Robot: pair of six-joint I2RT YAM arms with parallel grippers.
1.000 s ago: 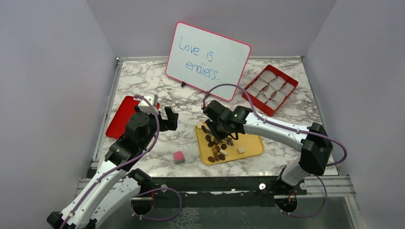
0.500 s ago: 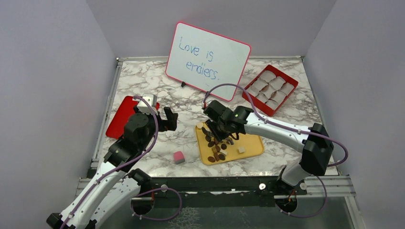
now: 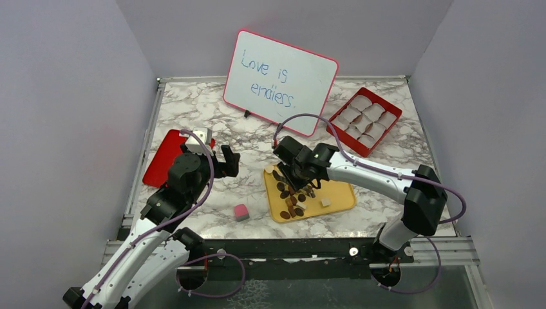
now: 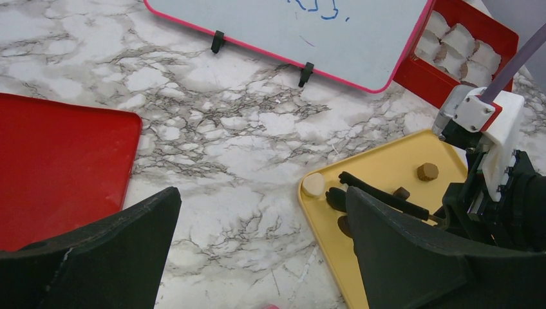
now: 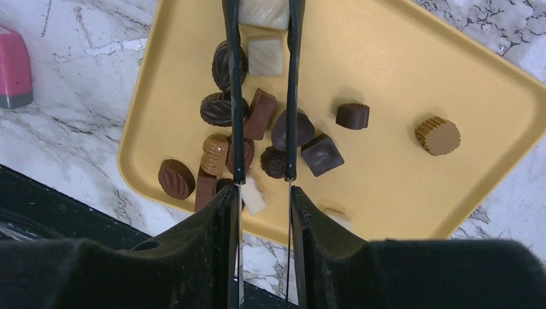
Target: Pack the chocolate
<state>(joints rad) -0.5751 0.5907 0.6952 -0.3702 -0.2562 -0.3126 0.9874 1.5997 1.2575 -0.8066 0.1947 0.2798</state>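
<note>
The chocolate (image 5: 257, 122) lies as several small dark brown, tan and cream pieces on a yellow tray (image 5: 386, 187), also seen from above (image 3: 338, 199). My right gripper (image 5: 264, 193) is shut on black tongs (image 5: 235, 96) and hovers over the pile (image 3: 293, 193). The two prongs reach across the pieces to a cream square (image 5: 264, 11) that sits between their tips at the frame's top edge. I cannot tell if it is pinched. My left gripper (image 4: 264, 199) is open and empty above the marble, left of the tray (image 3: 228, 159).
A red box (image 3: 365, 119) of white paper cups stands at the back right. A flat red lid (image 3: 161, 158) lies at the left. A whiteboard (image 3: 280, 80) stands at the back. A pink-and-white cube (image 3: 241, 212) sits left of the tray.
My right gripper has stayed still over the tray. The left arm has not moved.
</note>
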